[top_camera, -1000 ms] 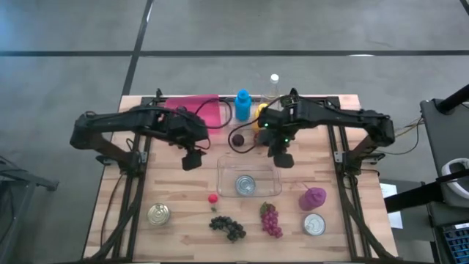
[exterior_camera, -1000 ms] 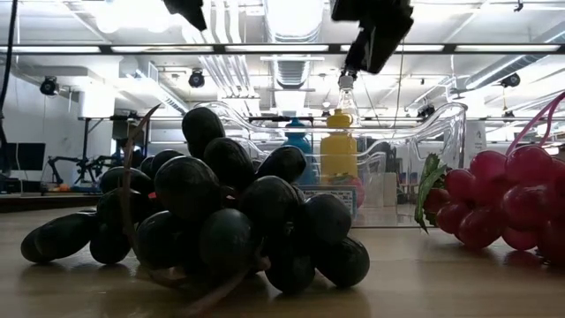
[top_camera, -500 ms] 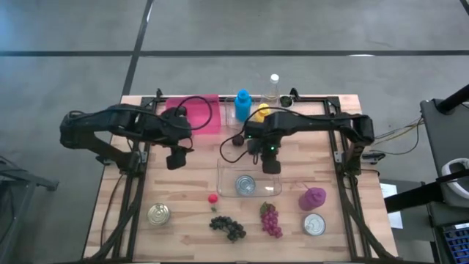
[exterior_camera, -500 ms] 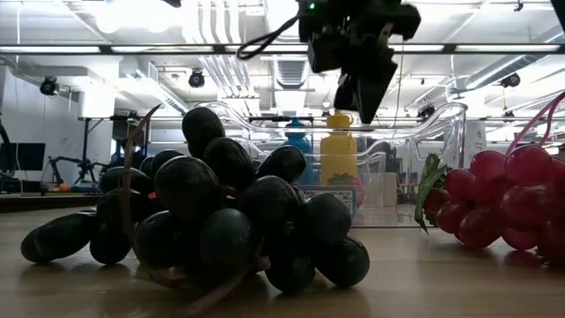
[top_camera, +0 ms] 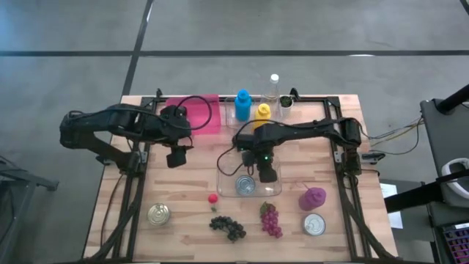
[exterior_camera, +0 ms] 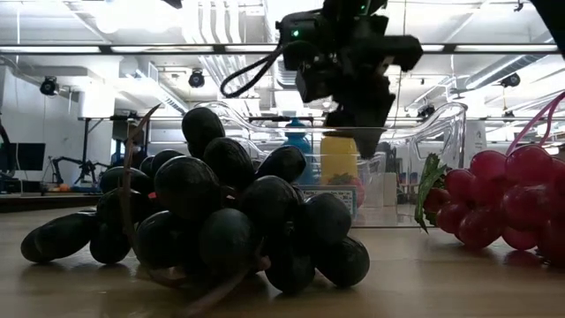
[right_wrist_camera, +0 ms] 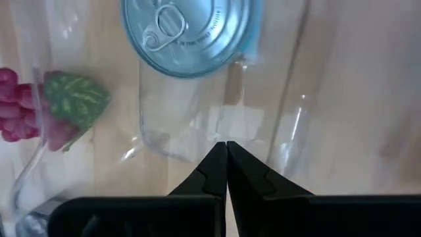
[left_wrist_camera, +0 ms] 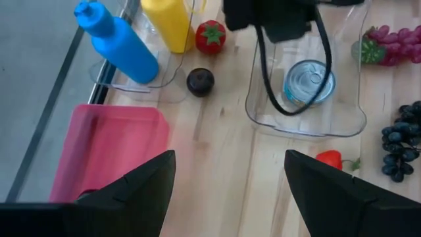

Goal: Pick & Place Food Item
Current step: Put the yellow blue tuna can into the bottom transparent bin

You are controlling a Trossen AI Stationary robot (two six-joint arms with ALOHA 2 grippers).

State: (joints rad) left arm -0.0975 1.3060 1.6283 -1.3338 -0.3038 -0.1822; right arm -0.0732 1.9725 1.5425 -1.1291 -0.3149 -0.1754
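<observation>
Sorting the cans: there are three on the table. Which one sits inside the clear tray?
The middle can, lying in the clear tray beside the right tool. The other two stand on bare wood: one at the front left, one at the front right.

the high view looks straight down on the whole table (top_camera: 183, 220). the low view sits at tabletop height, right behind the dark grapes (exterior_camera: 212, 212), facing level into the room. the left wrist view looks down from well above, the right wrist view from close over the clear container (right_wrist_camera: 289, 125). all 4 views share that container (top_camera: 229, 176); all 4 show its can (left_wrist_camera: 308, 82).
</observation>
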